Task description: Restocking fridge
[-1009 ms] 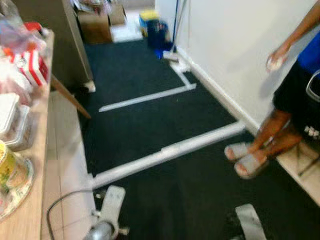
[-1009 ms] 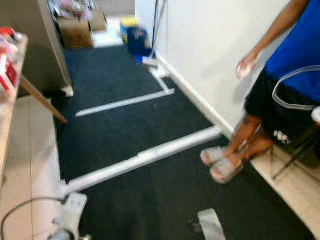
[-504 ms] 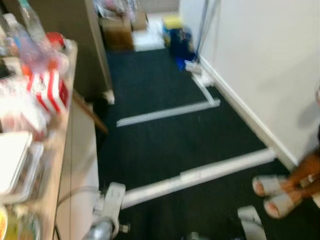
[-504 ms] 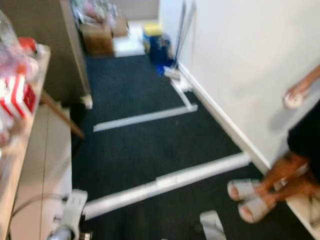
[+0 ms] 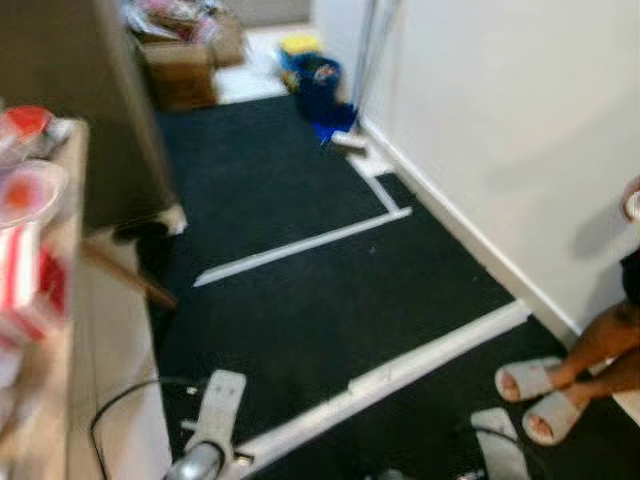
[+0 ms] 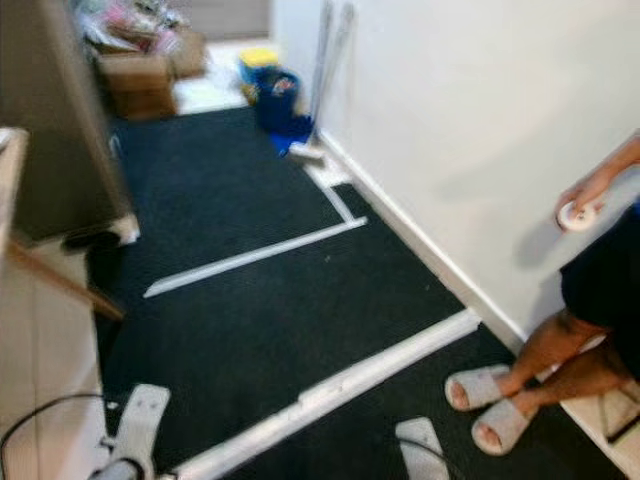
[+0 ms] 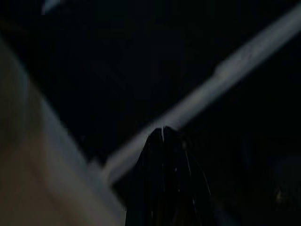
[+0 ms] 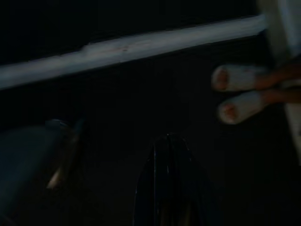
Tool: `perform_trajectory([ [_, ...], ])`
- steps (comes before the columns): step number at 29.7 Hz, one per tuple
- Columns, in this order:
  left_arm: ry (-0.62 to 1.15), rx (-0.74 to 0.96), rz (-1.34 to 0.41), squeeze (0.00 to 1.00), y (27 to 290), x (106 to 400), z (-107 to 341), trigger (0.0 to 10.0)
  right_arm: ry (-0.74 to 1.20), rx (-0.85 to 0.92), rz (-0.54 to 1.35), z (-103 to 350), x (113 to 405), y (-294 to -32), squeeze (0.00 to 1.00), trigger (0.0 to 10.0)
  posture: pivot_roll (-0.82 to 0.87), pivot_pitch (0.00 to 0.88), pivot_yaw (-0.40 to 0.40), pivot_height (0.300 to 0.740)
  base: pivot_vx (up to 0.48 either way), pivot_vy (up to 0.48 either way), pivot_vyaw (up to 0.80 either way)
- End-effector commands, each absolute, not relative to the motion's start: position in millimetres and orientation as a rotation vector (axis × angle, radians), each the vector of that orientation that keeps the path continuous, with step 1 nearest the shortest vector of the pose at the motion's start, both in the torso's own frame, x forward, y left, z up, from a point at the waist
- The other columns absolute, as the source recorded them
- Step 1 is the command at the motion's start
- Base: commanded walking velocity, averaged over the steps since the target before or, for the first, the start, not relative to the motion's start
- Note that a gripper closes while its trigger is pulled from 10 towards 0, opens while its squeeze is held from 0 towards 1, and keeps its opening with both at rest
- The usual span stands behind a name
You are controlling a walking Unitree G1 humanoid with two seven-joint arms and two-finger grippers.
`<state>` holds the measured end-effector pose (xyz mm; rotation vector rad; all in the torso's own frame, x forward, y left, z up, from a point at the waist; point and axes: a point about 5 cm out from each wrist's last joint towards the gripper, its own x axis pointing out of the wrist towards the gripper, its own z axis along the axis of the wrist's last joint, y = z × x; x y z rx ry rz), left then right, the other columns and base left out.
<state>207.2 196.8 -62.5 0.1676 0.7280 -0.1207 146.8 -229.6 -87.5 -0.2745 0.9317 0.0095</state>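
dark fuzzy carpet (image 5: pixel 300 330) | flat white tape strips (image 5: pixel 300 255) | grey foam slippers (image 5: pixel 535 395) | left gripper (image 7: pixel 163 134) pinched together | right gripper (image 8: pixel 170 141) same, nothing held

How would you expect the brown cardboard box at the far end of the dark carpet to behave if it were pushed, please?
The brown cardboard box looks heaped with items, so probably heavy. On the dark carpet it would likely drag rather than slide. Its soft card walls may buckle under a narrow push.
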Motion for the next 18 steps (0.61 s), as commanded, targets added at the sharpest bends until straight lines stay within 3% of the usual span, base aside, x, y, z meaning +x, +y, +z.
perform_trajectory([
  [1, 0.783, 0.164, -0.115, 0.00, 199.5, 193.0, -70.8, 10.0, 0.932, -0.261, 0.009, -88.7, 146.3, -225.5, 0.00, 10.0, 0.01, 0.073, -0.049, 0.740, 0.472, 0.000, -0.41],
  [6, 0.783, 0.165, -0.116, 0.00, 199.8, 193.1, -70.7, 10.0, 0.932, -0.260, 0.009, -88.7, 146.5, -225.0, 0.00, 10.0, 0.01, 0.072, -0.049, 0.740, 0.472, 0.000, -0.40],
  [18, 0.781, 0.165, -0.118, 0.00, 199.4, 193.6, -70.5, 10.0, 0.931, -0.260, 0.006, -88.5, 146.9, -225.4, 0.00, 10.0, 0.00, 0.071, -0.051, 0.740, 0.472, 0.000, 0.00],
])
